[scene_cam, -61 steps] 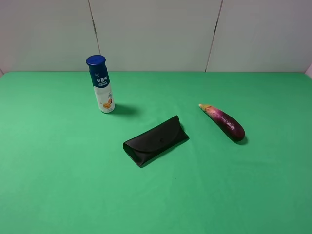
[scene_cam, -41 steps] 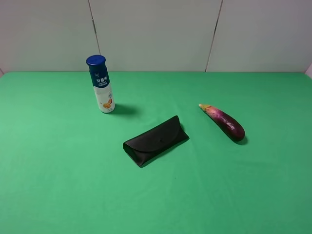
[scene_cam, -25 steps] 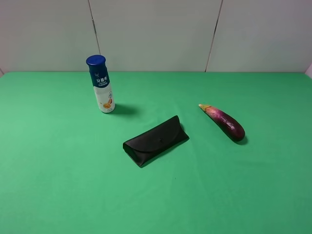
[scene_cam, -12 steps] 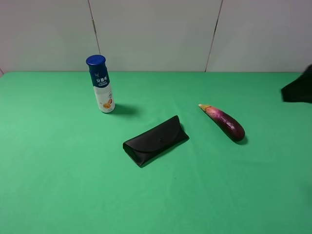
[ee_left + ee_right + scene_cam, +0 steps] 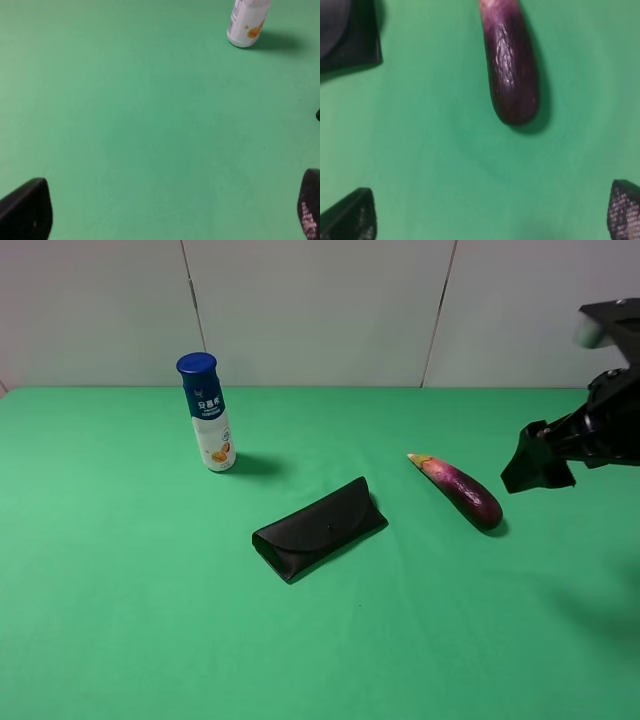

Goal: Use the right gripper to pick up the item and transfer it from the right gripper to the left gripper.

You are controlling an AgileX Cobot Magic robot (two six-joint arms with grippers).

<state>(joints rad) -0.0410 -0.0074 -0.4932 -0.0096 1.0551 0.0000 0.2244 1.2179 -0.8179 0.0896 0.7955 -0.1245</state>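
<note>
The purple eggplant [image 5: 460,491] lies on the green table, right of centre, its pale tip pointing to the back left. It also shows in the right wrist view [image 5: 511,70], rounded end toward the camera. My right gripper [image 5: 540,462] hovers above the table just right of the eggplant, apart from it. In the right wrist view its fingertips [image 5: 350,216] stand wide apart with nothing between them, so the right gripper [image 5: 492,212] is open. My left gripper [image 5: 165,212] is open and empty over bare green cloth; it is out of the exterior view.
A black folded glasses case [image 5: 320,528] lies at the table's centre; its corner shows in the right wrist view [image 5: 347,37]. A blue-capped white bottle [image 5: 206,413] stands at the back left, also in the left wrist view [image 5: 247,22]. A white wall bounds the back.
My right arm has come in from the right edge and moved left toward the eggplant. The eggplant, case and bottle have not moved.
</note>
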